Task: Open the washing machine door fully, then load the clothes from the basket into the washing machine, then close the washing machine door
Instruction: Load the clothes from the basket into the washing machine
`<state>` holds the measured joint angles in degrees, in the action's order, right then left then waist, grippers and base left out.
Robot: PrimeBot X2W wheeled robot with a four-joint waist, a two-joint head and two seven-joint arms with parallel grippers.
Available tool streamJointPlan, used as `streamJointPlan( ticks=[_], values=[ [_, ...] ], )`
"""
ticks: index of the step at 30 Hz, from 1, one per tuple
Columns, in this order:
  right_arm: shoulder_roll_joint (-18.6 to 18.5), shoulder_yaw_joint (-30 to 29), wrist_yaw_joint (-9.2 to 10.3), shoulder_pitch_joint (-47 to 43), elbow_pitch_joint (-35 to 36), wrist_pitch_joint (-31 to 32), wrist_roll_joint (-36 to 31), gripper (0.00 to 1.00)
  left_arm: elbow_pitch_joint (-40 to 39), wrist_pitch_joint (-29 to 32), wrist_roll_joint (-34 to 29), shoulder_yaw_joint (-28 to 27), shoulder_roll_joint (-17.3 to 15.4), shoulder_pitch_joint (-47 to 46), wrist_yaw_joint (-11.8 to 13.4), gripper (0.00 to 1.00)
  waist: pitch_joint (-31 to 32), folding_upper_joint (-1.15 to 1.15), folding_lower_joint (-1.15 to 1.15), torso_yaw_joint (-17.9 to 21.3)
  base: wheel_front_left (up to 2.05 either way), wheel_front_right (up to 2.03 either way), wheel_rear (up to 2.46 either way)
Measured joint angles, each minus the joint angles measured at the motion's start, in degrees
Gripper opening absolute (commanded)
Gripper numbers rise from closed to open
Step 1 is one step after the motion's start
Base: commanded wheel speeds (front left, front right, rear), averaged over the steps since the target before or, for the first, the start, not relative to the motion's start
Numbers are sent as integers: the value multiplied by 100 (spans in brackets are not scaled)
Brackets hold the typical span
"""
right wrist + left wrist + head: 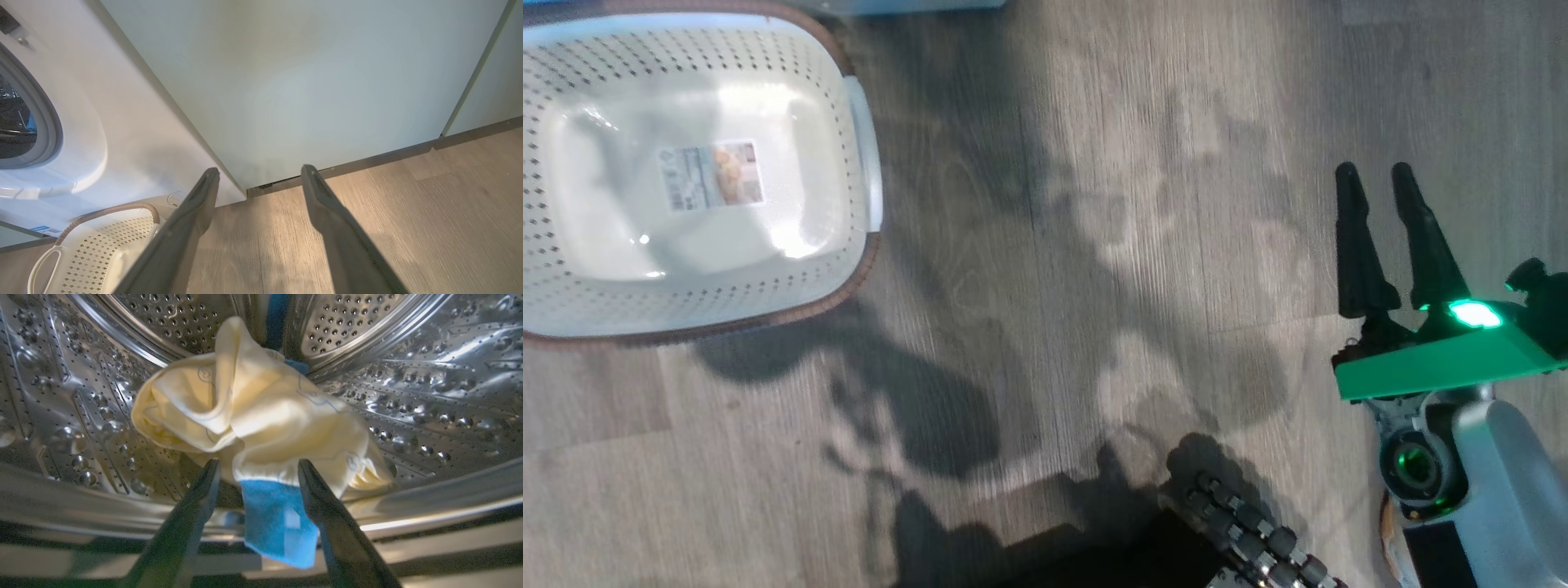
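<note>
In the left wrist view my left gripper (259,462) is inside the washing machine's steel drum (408,396), its fingers wide apart. A pale yellow garment with blue trim, one of the clothes (253,404), sits loose just past the fingertips, its blue cuff hanging between them. More blue cloth (278,318) shows deeper in the drum. The cream basket (833,122) stands on the floor at upper left, showing only its bare floor and label. My right gripper (1374,171) hangs open over the floor at the right, holding nothing. The washing machine door is out of view.
The right wrist view, past the open right gripper (260,169), shows the white washing machine (102,122), its grey-gasketed opening (49,122), the basket (106,249) below it and a pale green cabinet (327,81). My dark base (1250,531) is on the wood floor (1094,245).
</note>
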<state>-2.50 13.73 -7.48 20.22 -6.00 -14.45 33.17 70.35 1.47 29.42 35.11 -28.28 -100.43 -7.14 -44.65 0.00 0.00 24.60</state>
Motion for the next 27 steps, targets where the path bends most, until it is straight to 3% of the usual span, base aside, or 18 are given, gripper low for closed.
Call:
streamJointPlan(
  ticks=[11, 27],
  values=[
    [0, -191, 0, -303, -69, 0, -131, 100, -288, 33, 655, 208, 154, 1155, -27, 100, 672, 0, 0, -177, 0, 0, 0],
    [-2, -608, 0, -1006, -171, 0, -454, 100, -1395, -1386, 1483, 252, 33, 3713, -29, 100, 1952, 0, 0, -428, 0, 0, 0]
  ],
)
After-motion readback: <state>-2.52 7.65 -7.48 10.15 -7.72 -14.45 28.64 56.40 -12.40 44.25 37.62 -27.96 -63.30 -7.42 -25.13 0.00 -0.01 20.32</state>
